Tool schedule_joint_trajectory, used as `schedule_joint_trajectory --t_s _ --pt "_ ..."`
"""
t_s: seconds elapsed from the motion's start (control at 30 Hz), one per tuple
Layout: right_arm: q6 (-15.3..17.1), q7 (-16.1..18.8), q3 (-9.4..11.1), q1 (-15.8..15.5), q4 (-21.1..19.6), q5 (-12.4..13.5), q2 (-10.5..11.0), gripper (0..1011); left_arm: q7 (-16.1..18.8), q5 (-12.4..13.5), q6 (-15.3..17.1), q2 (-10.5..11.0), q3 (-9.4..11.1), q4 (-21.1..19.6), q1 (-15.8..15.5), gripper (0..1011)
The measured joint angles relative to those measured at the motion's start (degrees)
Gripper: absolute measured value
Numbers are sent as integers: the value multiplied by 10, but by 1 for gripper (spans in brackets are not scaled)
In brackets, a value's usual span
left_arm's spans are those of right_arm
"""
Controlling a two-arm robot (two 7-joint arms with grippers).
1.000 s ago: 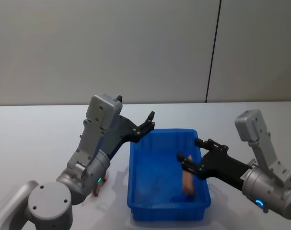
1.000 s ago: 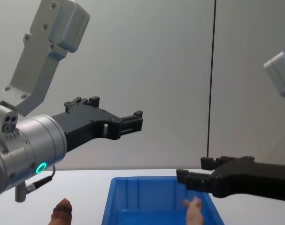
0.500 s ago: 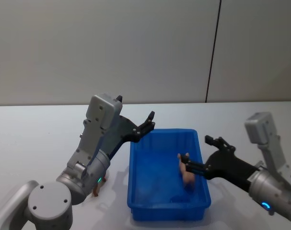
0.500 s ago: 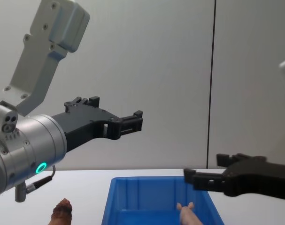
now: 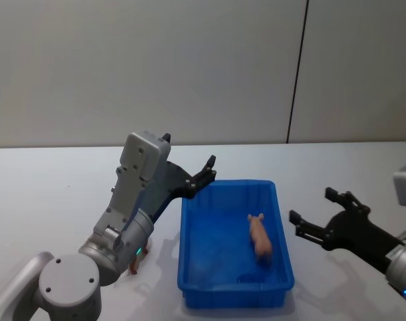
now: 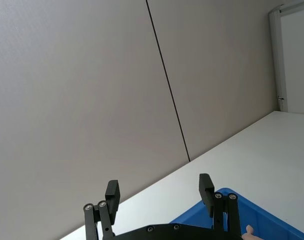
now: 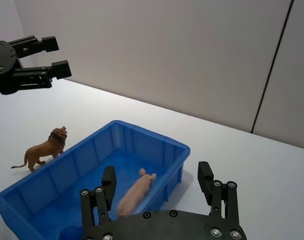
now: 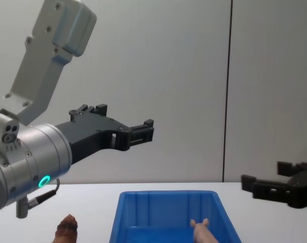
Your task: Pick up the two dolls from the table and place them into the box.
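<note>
- Head view: the pink doll [image 5: 259, 237] lies on the floor of the box [image 5: 229, 184], toward its right wall. The box sits near the table's [image 5: 49, 180] front edge. The right gripper [image 5: 313, 206] hangs over bare table just right of the box, fingers apart and empty. The left gripper [image 5: 209, 168] is raised above the box's far-left corner, fingers wide apart. The brown doll [image 5: 134, 264] is mostly hidden by that arm, beside the box's left wall.
- Left wrist view: the left gripper [image 6: 159, 189] points at the wall, fingers spread on nothing, with the box [image 6: 262, 220] and the pink doll [image 6: 249, 230] beneath it.
- Right wrist view: the brown doll [image 7: 44, 149] stands upright on the table [image 7: 232, 165], close to the box [image 7: 152, 135] but not touching it. The right gripper [image 7: 157, 176] is spread wide. The left gripper [image 7: 55, 56] is high above the table.
- Chest view: the left gripper [image 8: 145, 132] is well above the brown doll [image 8: 67, 228]. The right gripper [image 8: 264, 177] hovers right of the box [image 8: 163, 195].
- Judgement: one doll is in, so the brown one is next. The left gripper should come back and down, stay open, straddle the body rather than the tail or legs, and stay clear of the rim.
</note>
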Motion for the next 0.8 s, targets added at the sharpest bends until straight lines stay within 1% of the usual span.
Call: schedule_joint_trajectory --t_s 0.13,0.43,0.6,0.73,0.77,0.8 --pt "-5 -5 7 -11 -7 10 12 1001 0 0 0 0 0 0 0 1001" --pt "-11 -11 15 -22 -15 20 25 1001 1 0 3 3 -1 -4 4 1001" --pt "-13 -13 18 -26 -18 24 30 1001 10 -5 14 15 -5 -18 16 1001" --pt "-14 -14 19 -28 -19 26 32 1001 22 -13 26 29 -9 -33 31 1001" --pt "-15 -14 19 -29 -19 26 32 1001 22 -13 26 29 -9 -33 31 1001" --pt "-15 -14 20 -29 -20 26 33 1001 27 -17 31 35 -11 -39 39 1001"
